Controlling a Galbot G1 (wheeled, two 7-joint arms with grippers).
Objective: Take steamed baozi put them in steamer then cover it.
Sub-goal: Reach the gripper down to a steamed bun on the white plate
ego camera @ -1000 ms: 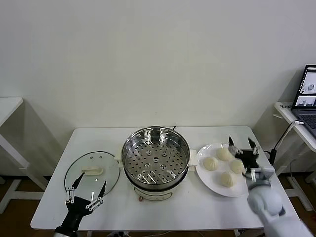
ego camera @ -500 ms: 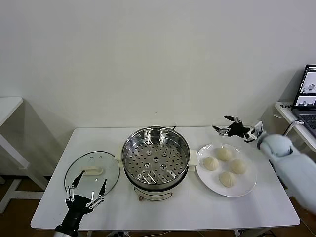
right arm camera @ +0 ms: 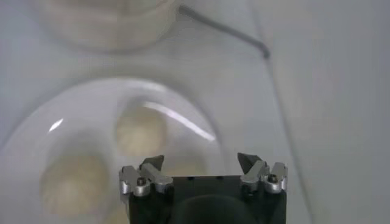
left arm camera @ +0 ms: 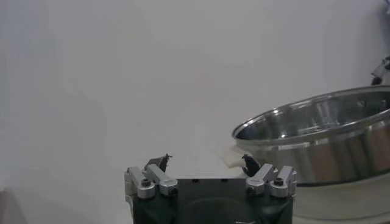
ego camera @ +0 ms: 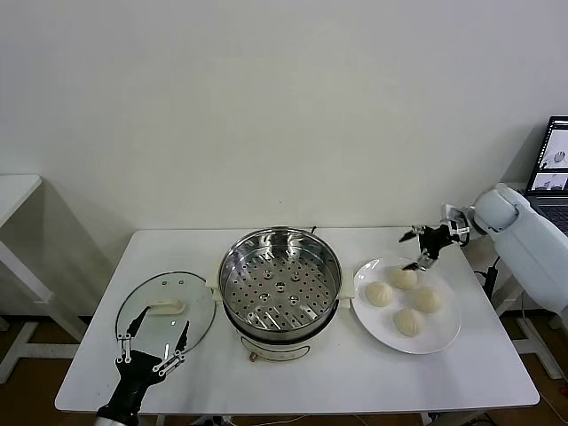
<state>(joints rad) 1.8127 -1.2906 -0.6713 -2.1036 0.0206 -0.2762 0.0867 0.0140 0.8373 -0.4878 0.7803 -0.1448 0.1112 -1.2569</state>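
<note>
The right tool [ego camera: 422, 248] has moved. A second ago it was high over the right side of the white plate [ego camera: 442, 333]. Then it swung behind the plate. Now it hangs over the plate's far edge, just above the back baozi [ego camera: 404, 277], with its fingers spread wide and nothing in them. It looks like the arm is lining up to come down on that bun, so the first pick is about to start.

All four steamed baozi [right arm camera: 141, 129] sit on the plate, close together. None is in the steamer [ego camera: 280, 280] yet. The steamer stands in the middle of the tabletop [ego camera: 346, 373], open, with its holey tray bare. The glass cover [ego camera: 166, 312] lies flat on the tabletop to the left of the steamer, touching or almost touching its side handle.

The left tool [ego camera: 153, 349] waits high at the near edge of the tabletop, over the near rim of the cover. Its fingers are spread wide too, and it holds nothing.

The plate sits just beside the steamer, so the way from bun to pot is short. The steamer's rim is high, so a bun must be lifted over it. The buns are packed close, so the fingers could bump a neighbor. There is bare tabletop in front of the plate.
</note>
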